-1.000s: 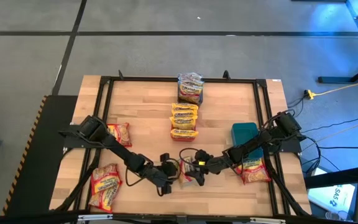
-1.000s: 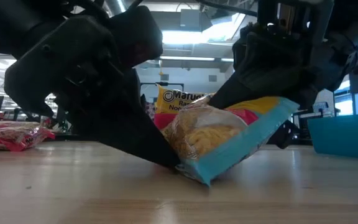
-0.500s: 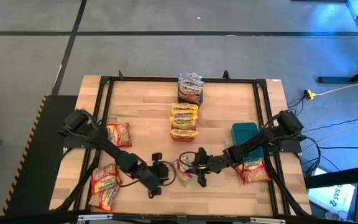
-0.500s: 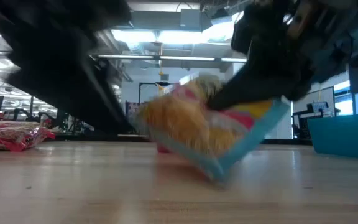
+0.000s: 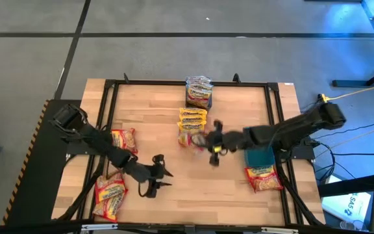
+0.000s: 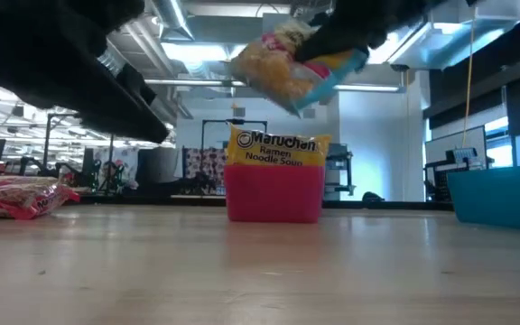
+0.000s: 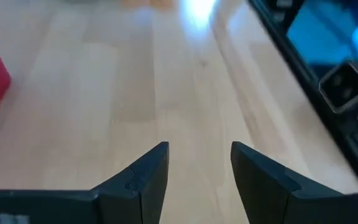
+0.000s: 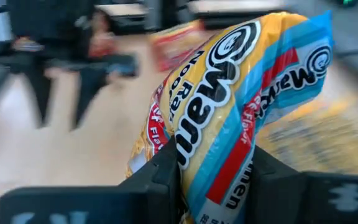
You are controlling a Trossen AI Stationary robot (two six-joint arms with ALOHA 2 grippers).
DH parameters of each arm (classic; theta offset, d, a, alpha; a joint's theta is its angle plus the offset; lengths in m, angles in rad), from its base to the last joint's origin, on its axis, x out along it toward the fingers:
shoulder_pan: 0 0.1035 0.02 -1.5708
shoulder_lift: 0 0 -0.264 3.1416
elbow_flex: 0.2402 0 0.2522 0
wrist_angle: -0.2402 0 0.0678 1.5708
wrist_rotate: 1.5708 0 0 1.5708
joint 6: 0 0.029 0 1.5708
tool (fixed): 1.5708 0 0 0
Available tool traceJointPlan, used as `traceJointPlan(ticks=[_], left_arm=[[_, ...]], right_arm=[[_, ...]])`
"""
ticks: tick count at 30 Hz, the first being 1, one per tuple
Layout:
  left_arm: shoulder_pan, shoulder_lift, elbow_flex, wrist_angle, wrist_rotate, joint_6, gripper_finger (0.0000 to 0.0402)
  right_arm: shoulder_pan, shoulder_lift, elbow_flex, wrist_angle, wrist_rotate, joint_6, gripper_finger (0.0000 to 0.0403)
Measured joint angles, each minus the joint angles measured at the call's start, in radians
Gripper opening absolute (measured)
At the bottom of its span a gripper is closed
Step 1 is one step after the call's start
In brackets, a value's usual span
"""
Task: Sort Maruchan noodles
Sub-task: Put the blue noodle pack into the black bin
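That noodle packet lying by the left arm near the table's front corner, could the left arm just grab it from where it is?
Probably yes. The left gripper is open and empty, hanging over bare wood, and the packet lies in the open close beside that arm. Nothing sits between them; the right gripper is off carrying another packet.

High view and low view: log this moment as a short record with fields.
right gripper: shut on a blue-edged Maruchan packet, lifted clear of the table
left gripper: open, empty, low over the table's near left part
red bin: at the table's middle, packets standing in it
teal bin: on the right side
loose packets: three at left, one at right
far bin: with packets at the table's far edge
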Motion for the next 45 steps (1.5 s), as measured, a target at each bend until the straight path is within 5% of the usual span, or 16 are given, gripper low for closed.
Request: traceJointPlan(ticks=[7, 12, 23, 45], left_arm=[[0.057, 0.001, -0.06, 0.113, -0.013, 0.002, 0.017], [0.099, 0.001, -0.061, 0.143, -0.014, 0.054, 0.017], [0.205, 0.001, -0.061, 0.138, 0.017, 0.074, 0.017], [0.217, 0.002, -0.061, 0.139, 0.039, 0.07, 0.017]], right_arm=[[-0.195, -0.05, 0.238, -0.389, 0.046, -0.272, 0.0083], [-0.342, -0.044, 0.318, -0.473, 0.035, -0.479, 0.0083], [-0.627, 0.043, 0.321, -0.458, -0.256, -0.803, 0.0083], [-0.695, 0.307, 0.32, -0.431, -0.274, -0.988, 0.0083]])
